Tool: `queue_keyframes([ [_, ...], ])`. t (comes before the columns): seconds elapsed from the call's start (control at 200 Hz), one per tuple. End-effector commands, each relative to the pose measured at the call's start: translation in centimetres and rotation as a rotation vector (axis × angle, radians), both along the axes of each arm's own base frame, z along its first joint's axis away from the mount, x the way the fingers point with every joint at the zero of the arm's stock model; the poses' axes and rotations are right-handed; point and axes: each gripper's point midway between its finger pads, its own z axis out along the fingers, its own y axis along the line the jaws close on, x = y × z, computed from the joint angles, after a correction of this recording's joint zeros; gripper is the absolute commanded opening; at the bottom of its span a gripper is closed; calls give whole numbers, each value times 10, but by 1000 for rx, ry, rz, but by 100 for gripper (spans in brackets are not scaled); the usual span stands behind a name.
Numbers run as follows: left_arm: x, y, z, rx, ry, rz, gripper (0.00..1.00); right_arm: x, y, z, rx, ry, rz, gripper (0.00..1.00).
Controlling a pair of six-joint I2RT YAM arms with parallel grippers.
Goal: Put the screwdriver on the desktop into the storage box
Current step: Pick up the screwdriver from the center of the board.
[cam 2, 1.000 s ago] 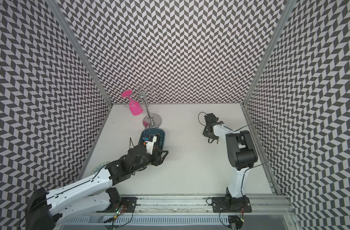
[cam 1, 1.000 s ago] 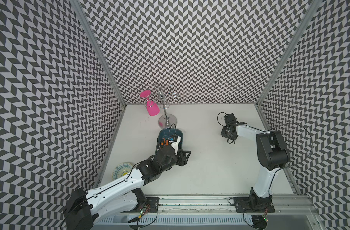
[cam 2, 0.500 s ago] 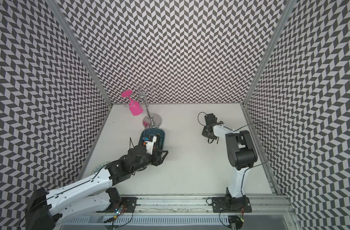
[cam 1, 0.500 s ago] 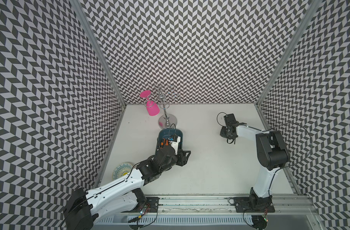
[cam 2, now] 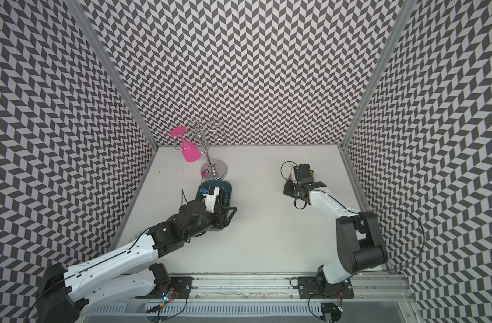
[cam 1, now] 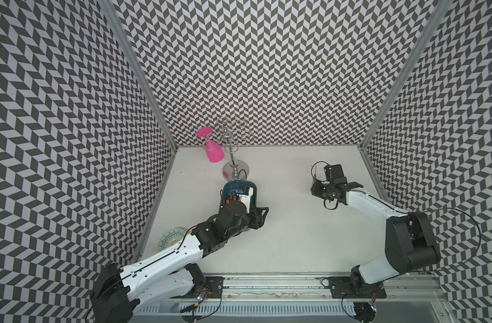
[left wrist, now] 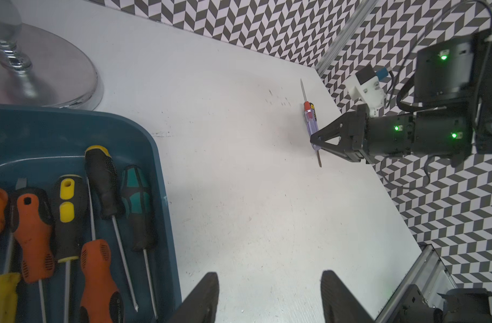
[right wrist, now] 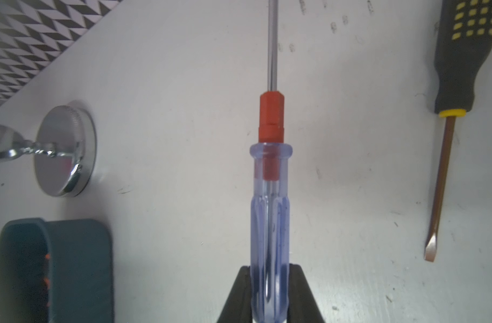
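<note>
My right gripper [right wrist: 270,279] is shut on the handle end of a clear blue screwdriver [right wrist: 270,209] with a red collar, its shaft pointing away, low over the white desktop [cam 1: 295,237] at the far right. In a top view it shows at the gripper [cam 1: 315,181]. A black-and-yellow screwdriver [right wrist: 460,56] lies free on the desktop beside it. The teal storage box [cam 1: 228,187] [left wrist: 158,167] holds several screwdrivers. My left gripper [left wrist: 270,282] hangs open beside the box's right wall, nothing between its fingers.
A chrome stand [cam 1: 235,167] carrying a pink glass [cam 1: 214,152] rises just behind the box. A round patterned plate [cam 1: 170,240] lies at the left wall. Chevron walls enclose three sides; an aluminium rail [cam 1: 267,282] runs along the front.
The right gripper's jaws have come together on the clear-handled screwdriver. The left arm stays over the box, its jaws a touch wider.
</note>
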Motion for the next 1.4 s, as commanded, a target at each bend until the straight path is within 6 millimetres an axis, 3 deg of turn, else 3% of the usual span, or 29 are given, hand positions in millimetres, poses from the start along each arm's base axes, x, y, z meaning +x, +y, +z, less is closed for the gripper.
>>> queue_keyframes([
  [0.0, 8, -4, 16, -24, -27, -4, 62, -10, 21, 28, 87, -89, 81, 5],
  [0.21, 18, -8, 23, -57, -26, 0, 64, -38, 47, 57, 170, -175, 181, 5],
  [0.736, 31, -23, 39, -180, -27, -43, 68, -103, 92, 78, 307, -280, 380, 5],
  [1.021, 29, -37, 50, -258, -38, -102, 70, -138, 119, 97, 408, -366, 509, 5],
  [1.397, 17, -53, 56, -364, -41, -202, 73, -168, 137, 121, 531, -454, 619, 5],
])
